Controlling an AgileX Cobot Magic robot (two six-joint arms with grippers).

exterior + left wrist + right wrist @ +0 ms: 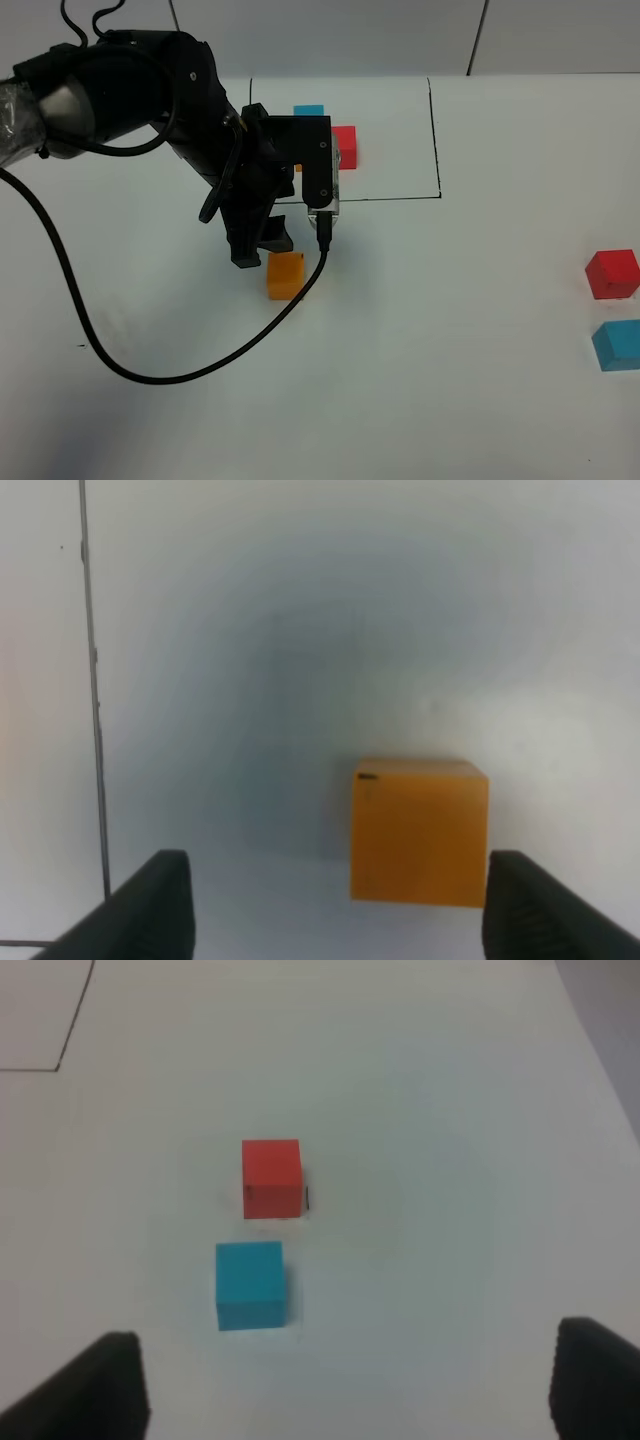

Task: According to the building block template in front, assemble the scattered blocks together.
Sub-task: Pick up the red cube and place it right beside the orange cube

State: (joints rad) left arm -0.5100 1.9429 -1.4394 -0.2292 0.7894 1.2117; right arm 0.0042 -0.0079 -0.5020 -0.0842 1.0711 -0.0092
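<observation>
Now, left gripper [345, 908] hovers above the orange cube [420, 830]

Jaws wide, nothing clamped; cube lies just nearer than the framed template [345, 146]. Right gripper [347, 1388] gapes empty, facing red cube [271, 1178] and blue cube [250, 1285], well off right

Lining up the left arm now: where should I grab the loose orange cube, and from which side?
Grip the orange cube by its two opposite side faces, coming down from above. It sits flat and alone, sides roughly parallel to the fingers of the open left gripper, but off-centre toward one finger, so probably shift sideways first.
</observation>
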